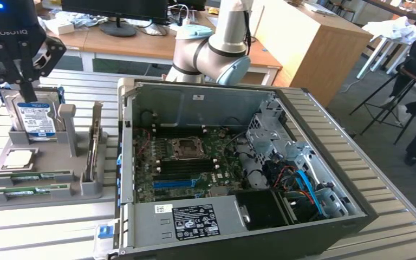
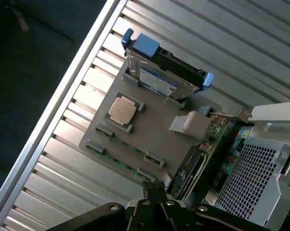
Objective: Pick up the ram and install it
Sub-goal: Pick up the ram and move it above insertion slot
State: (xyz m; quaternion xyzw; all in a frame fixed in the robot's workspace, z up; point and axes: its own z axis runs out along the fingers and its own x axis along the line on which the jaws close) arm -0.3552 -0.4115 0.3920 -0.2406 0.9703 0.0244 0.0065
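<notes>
The gripper (image 1: 24, 96) hangs in the upper left of the exterior view, its body cut off by the frame edge, and it covers part of the upright hard drive (image 1: 36, 118). Its fingers look pressed together with nothing between them; in the wrist view (image 2: 153, 188) they are dark and hard to read. The ram (image 1: 31, 177) stands on edge in the grey tray (image 1: 49, 203) at lower left, just beside its twin (image 1: 26, 191) (image 2: 119, 162), well apart from the gripper. The open computer case (image 1: 193, 100) fills the centre.
</notes>
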